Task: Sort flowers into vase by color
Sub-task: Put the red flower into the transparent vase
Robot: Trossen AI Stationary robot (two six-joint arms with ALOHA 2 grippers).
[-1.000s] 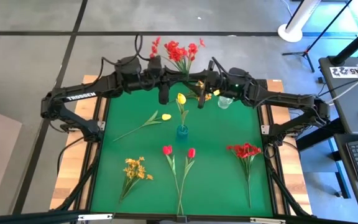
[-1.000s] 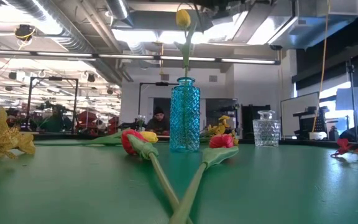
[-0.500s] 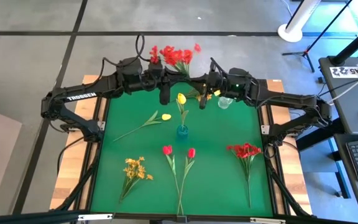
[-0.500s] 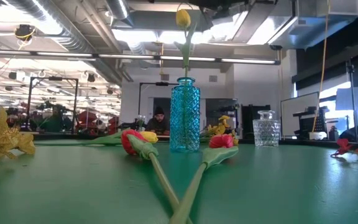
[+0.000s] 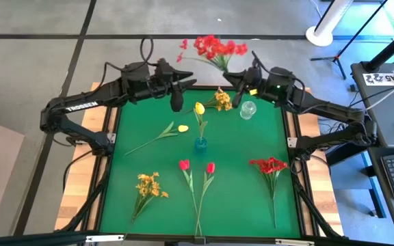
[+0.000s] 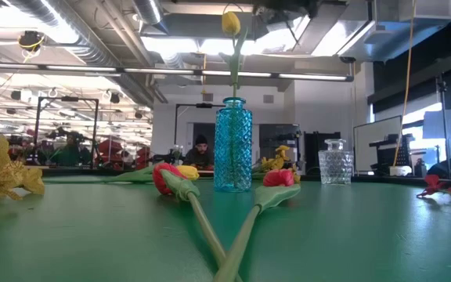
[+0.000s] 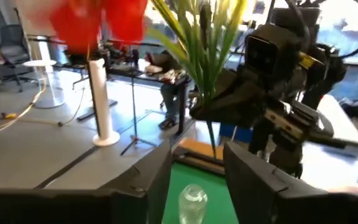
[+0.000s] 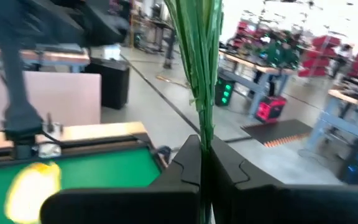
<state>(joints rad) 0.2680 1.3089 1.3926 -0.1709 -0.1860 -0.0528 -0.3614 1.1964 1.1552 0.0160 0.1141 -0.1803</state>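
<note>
Holding red spray (image 5: 214, 48) by stems, right gripper (image 5: 239, 81) clamped, raised near clear vase (image 5: 247, 110) at table (image 5: 241, 150) far edge. Left gripper (image 5: 177, 102) fingers apart, empty. We judge red goes clear; yellow tulip (image 5: 199, 108) sits in blue vase (image 5: 200, 143).

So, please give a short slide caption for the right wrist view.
Right end effector shut on the green stems of the red flowers, above the green table.

red spray (image 5: 214, 48): held aloft behind blue vase (image 5: 200, 143) | yellow tulip (image 5: 199, 108): upright in vase | others: lying around it
</note>
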